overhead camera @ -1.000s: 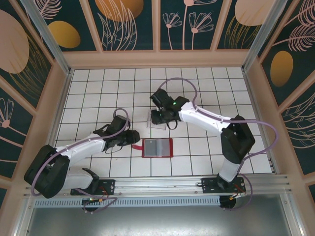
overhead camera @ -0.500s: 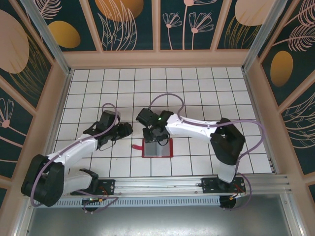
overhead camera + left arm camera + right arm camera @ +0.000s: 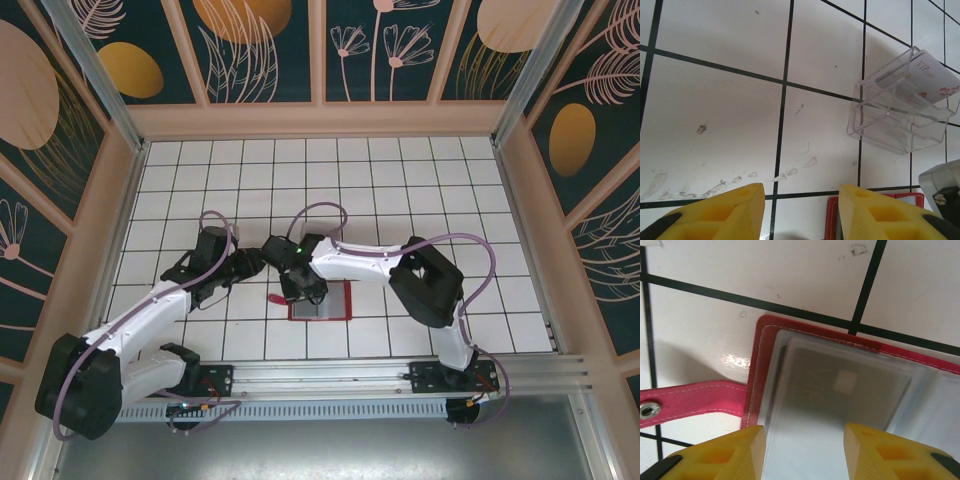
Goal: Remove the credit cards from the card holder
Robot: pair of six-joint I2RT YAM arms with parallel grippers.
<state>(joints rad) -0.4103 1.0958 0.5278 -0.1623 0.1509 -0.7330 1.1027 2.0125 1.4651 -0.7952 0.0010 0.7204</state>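
Lying opened flat on the white tiled desk (image 3: 400,190), just in front of the two arms, the red card holder (image 3: 335,303) turns its grey-blue inside upward, which is what lets a card be reached from above. The right jaws hang directly over its left half, spread, with nothing between them. In the right wrist view their yellow fingers (image 3: 715,455) stand low over a greyish credit card (image 3: 840,390) tucked in a clear pocket of the holder, a pale chip patch showing on it. From that pose I judge the arm is lining up to pinch this card or drag it out of the pocket. The closure tab (image 3: 690,402), with its metal snap, lies flat on the desk to one side, clear of the pocket mouth.

The left jaws are spread too and grip nothing. They hover just beside the holder, whose red corner shows at the bottom of the left wrist view, probably so they can pin the holder down while the card slides out. Beyond them stands a clear plastic box (image 3: 900,117) holding a white card (image 3: 935,80) marked VIP, likely the place where removed cards go. The grey card is not yet out of its pocket.
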